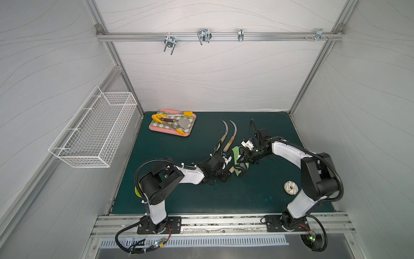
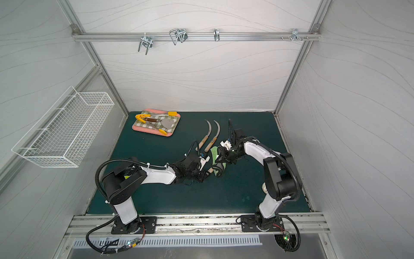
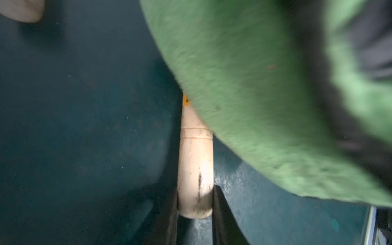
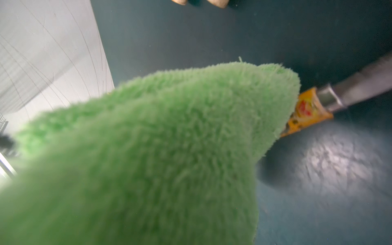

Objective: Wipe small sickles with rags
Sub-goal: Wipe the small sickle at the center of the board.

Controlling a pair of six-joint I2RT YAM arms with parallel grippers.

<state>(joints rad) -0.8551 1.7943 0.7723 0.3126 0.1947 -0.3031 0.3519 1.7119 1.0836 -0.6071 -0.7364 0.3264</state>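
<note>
Table (image 1: 201, 197): dark green mat; both arms meet near its middle.
Basket (image 1: 94, 132): white wire, on the side wall.
Tray (image 1: 152, 128): pink rim, at the far corner, well apart from the arms.
Rag (image 4: 169, 148): light green, draped over the held sickle's handle, up to the orange label.
Held sickle (image 3: 195, 169): low over the mat, mid-table.
Spare sickles (image 1: 230, 141): two, side by side, just beyond the rag.
Left pincer (image 3: 195, 203): clamped on the held sickle's wooden butt end.
Right pincer (image 1: 242, 162): pinched together on the rag.
</note>
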